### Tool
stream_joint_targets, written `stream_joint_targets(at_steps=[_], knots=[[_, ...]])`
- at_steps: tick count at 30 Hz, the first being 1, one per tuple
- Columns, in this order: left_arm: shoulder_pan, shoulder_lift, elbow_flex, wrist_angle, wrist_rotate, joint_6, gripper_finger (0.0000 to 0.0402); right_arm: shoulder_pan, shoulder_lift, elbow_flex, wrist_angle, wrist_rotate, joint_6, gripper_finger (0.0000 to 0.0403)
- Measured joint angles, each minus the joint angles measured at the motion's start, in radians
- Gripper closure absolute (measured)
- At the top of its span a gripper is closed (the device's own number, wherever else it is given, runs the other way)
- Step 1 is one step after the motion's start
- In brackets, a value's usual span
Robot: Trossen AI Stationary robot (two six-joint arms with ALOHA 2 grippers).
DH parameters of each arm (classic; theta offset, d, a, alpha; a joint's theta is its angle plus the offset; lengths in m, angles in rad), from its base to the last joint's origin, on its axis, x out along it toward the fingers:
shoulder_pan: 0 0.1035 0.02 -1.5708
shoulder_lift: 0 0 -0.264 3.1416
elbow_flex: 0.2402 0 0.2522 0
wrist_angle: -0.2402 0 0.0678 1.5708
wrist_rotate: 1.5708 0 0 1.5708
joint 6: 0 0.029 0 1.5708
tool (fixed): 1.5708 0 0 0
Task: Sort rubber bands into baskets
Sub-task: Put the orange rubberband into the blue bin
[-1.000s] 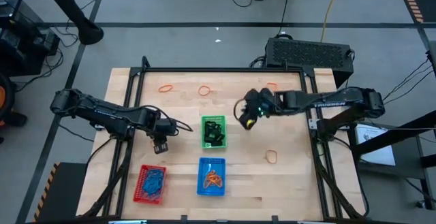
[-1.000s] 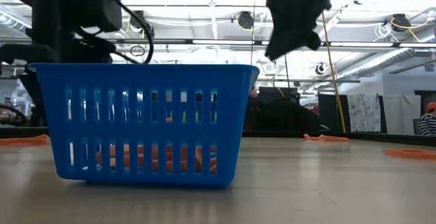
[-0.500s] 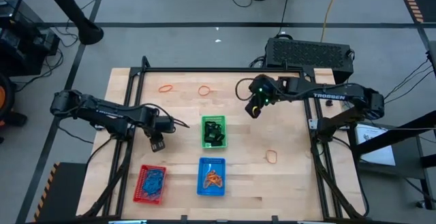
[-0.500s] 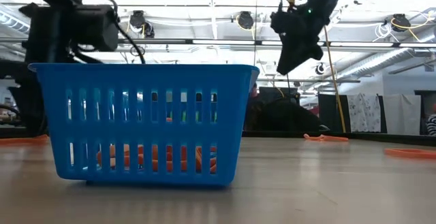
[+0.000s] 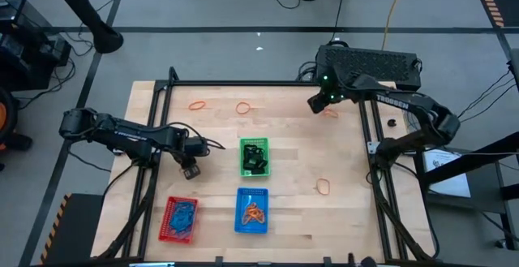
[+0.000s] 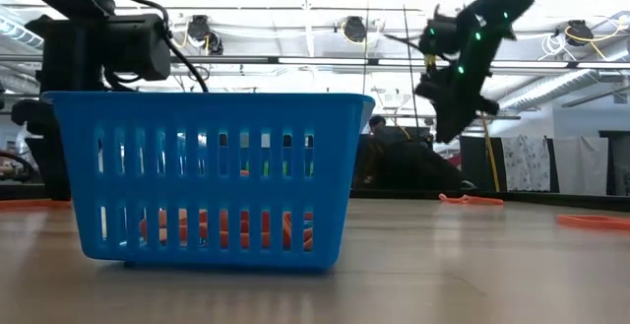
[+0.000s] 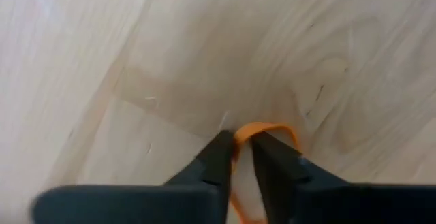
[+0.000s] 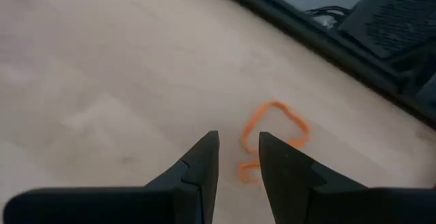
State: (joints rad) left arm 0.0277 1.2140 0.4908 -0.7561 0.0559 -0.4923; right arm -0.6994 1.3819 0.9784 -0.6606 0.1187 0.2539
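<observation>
Nearest to us on the worktop (image 5: 340, 218) stand the red basket (image 5: 180, 219), with blue bands in it, and the blue basket (image 5: 252, 211), holding orange ones; just beyond the blue one is the green basket (image 5: 254, 157) with dark bands inside. To the right of these, well apart from both arms, one orange rubber band (image 5: 323, 187) lies loose. At mid-depth on the left, the left tool (image 7: 243, 152) sits low over the wood with its fingers drawn nearly together around a strand of an orange band (image 7: 269, 130), whose loop shows just past the tips; whether it is pinched, or lifted clear of the wood, we cannot tell. These loops are feather-light, limp and slightly grippy, so we expect them to stretch, cling or spring off a finger instead of dropping cleanly; the best hold is a single strand where the loop humps up off the surface. Farther back, two more orange bands (image 5: 197, 104) and (image 5: 244, 107) lie along the far edge. At the far right, the right tool (image 8: 236, 157) hovers with its fingers slightly apart and nothing between them, a crumpled orange band (image 8: 275, 132) lying just ahead of its tips.
</observation>
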Motion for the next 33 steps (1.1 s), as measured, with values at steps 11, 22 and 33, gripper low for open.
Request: stream_joint_targets(at_steps=[11,22,33], knots=[[-0.001,0.002,0.098,0.055,-0.009,-0.077,0.0398,-0.189,0.000,-0.162,0.193,-0.071,0.084,0.0305],[-0.020,0.001,0.374,0.295,-0.119,-0.069,0.0400,-0.256,0.094,-0.200,0.271,-0.068,0.127,0.0305],[-0.217,0.139,0.457,0.640,-0.118,-0.131,0.0400,-0.264,0.191,-0.200,0.352,-0.062,0.130,0.0305]])
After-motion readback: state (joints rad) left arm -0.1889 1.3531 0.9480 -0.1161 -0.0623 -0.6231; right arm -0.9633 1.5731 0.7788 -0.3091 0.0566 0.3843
